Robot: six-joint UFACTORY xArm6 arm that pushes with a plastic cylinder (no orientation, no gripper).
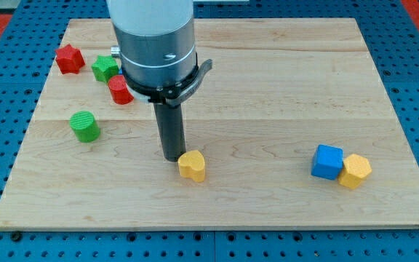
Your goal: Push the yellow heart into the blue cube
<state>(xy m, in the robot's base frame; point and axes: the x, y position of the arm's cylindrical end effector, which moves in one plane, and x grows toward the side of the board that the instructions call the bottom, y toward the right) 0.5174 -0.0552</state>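
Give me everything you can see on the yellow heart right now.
The yellow heart is a small, solid, matte block lying flat on the wooden board, low and left of centre. My tip sits right against its upper-left side, apparently touching. No other block touches it; the blue cube lies well off to the view's right.

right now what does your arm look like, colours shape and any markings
A fat cylinder, pale grey-white above and metallic grey below, with a black collar bracket. Beneath it hangs a straight dark rod ending in my tip. There are small screw holes on the grey band, and no cables or markings show.
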